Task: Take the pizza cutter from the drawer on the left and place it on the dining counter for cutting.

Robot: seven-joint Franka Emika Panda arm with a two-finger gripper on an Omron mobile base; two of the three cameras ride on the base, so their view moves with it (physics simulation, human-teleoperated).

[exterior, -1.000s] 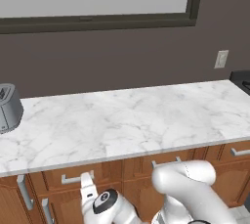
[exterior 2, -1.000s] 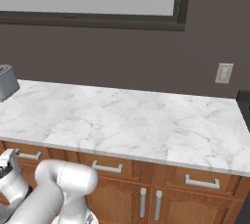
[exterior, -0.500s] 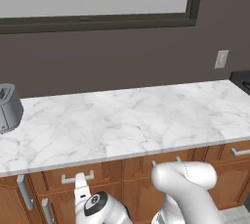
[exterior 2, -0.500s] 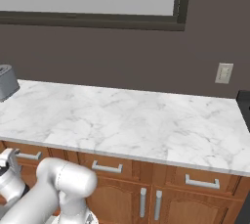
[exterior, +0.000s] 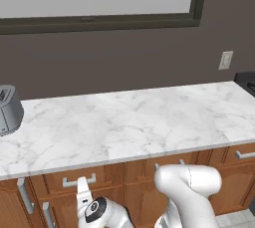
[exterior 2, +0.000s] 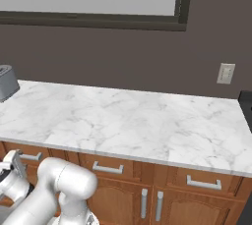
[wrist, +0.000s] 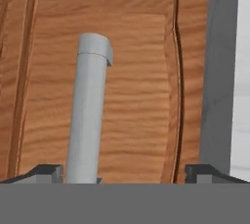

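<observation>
- Shifted left along the cabinet fronts since the earlier frame: claw (wrist: 124,171), now low before the drawer (wrist: 141,71).
- Spread wide, fingertips (wrist: 46,171) flanking the silver bar handle (wrist: 88,115), gripping nothing.
- Pizza cutter unseen.

One marble worktop (exterior: 134,122) ran across mid-frame. One toaster (exterior: 9,110) sat at its left edge. One wall outlet (exterior: 226,60) was at right, one window frame (exterior: 99,20) along the top. Below the worktop, three drawer handles (exterior 2: 108,168) showed in the right base view.
</observation>
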